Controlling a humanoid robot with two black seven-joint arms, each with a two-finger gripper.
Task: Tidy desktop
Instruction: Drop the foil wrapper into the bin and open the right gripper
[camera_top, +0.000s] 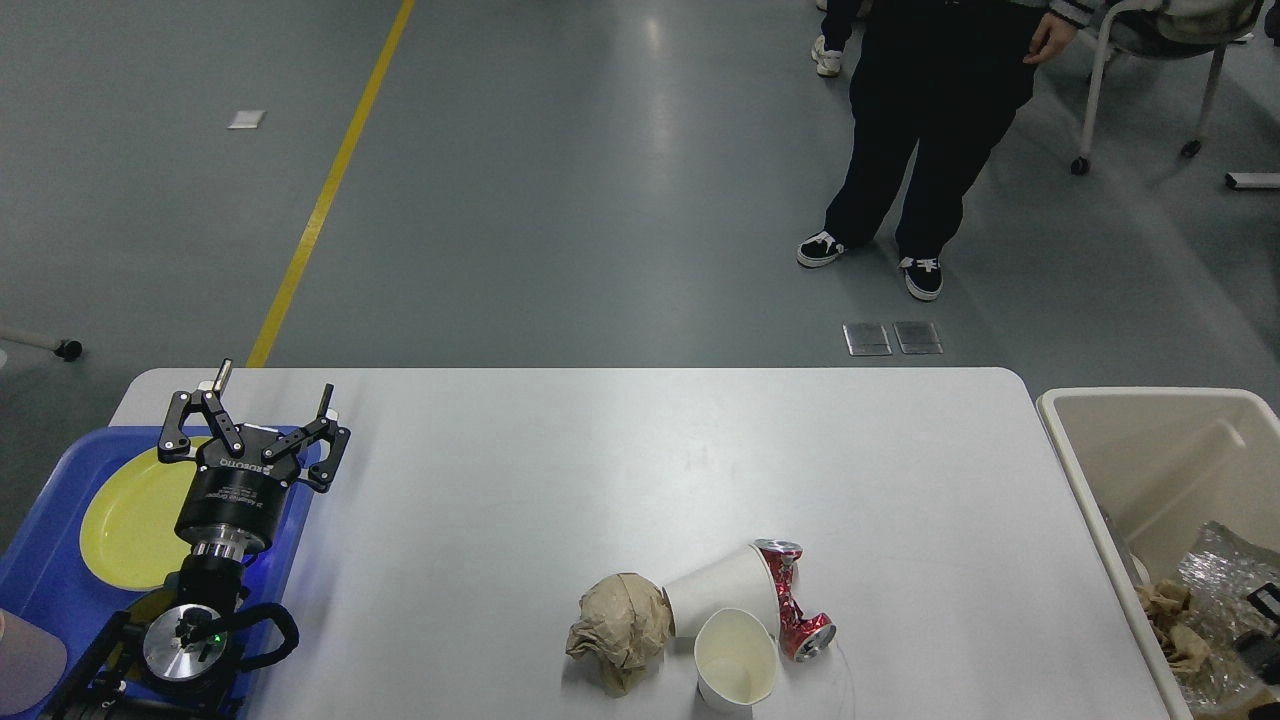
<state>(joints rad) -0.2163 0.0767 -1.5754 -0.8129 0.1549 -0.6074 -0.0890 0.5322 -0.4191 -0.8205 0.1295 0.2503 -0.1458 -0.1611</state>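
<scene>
Blue tray (45, 590): sits at the far-left edge of the surface and carries a yellow plate (125, 520).
Left gripper (268, 412): hovers over the tray's right rim, above the left part of the white surface (600, 460); its fingers (188, 425) are spread wide apart with nothing between them.
Left arm pose: comes up from the near-left corner, the wrist pointing toward the far side and the fingers aimed away from the robot.
Key relation: the clutter lies well to the right of the fingers and nearer the robot; by my judgement the left arm must swing right and back toward the near edge to reach it.
Clutter: a crumpled brown paper ball (620, 628) touches a tipped paper cup (715, 590), whose long axis runs left to right; an upright paper cup (737, 665) stands just in front; a crushed red can (790, 598) lies against the tipped cup, long axis running near to far.
Right gripper: only partly in view at the right edge, so I cannot compare which arm is nearer.
Cream bin (1080, 470): stands off the right edge, already holding scraps; it is the likely drop point.
</scene>
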